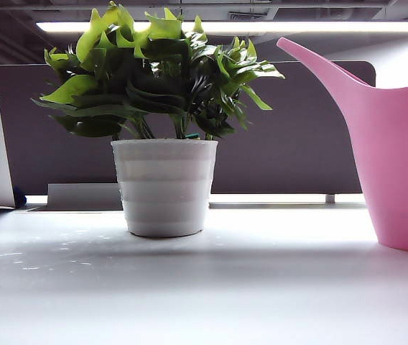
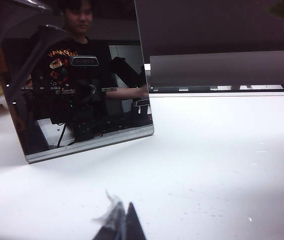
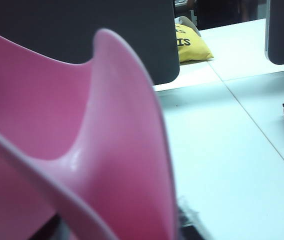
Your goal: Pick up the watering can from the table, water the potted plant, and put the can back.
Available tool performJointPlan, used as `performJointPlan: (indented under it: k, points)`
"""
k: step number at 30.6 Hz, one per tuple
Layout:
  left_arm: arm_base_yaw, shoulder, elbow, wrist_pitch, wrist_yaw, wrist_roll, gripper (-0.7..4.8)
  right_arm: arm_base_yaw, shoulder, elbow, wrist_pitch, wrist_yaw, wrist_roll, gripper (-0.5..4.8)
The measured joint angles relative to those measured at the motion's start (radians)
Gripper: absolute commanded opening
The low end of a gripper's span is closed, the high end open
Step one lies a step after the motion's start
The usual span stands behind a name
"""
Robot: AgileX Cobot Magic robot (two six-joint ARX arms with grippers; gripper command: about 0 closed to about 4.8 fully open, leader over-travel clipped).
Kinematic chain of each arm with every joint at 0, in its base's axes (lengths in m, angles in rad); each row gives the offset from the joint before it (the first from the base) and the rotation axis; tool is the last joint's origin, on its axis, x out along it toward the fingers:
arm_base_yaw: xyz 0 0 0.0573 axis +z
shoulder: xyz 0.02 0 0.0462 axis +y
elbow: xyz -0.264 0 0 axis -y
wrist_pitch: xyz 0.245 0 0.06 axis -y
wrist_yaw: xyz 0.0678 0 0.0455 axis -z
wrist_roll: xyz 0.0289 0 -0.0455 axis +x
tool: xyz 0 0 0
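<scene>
One watering can (image 1: 398,158), one potted plant (image 1: 164,129), one table (image 1: 204,295), one leaning mirror panel (image 2: 77,80)

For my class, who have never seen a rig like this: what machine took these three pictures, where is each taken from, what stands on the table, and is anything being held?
A two-armed robot with a two-finger gripper and a camera on each wrist. The exterior view looks across the broad white table at a bushy green potted plant in a white ribbed pot and a large pink plastic watering can, standing apart. The left wrist view shows the left gripper low over bare table, holding nothing, near a leaning dark glossy panel. The right wrist view sits against the can; the right gripper itself is hidden, so a grip cannot be told.
</scene>
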Motion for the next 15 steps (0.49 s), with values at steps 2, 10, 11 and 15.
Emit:
performJointPlan:
  k: [2, 10, 11, 15]
  points:
    - [0.0, 0.0, 0.0, 0.0, 0.0, 0.0, -0.05, 0.0, -0.03, 0.0, -0.029, -0.002, 0.003, 2.79]
    - [0.0, 0.0, 0.0, 0.0, 0.0, 0.0, -0.05, -0.001, -0.236, 0.0, -0.26, -0.026, 0.031, 2.79]
    - [0.0, 0.0, 0.0, 0.0, 0.0, 0.0, -0.05, -0.001, -0.274, 0.0, -0.296, -0.027, 0.032, 2.8]
    - [0.0, 0.0, 0.0, 0.0, 0.0, 0.0, -0.05, -0.001, -0.411, 0.001, -0.446, -0.021, 0.031, 3.34]
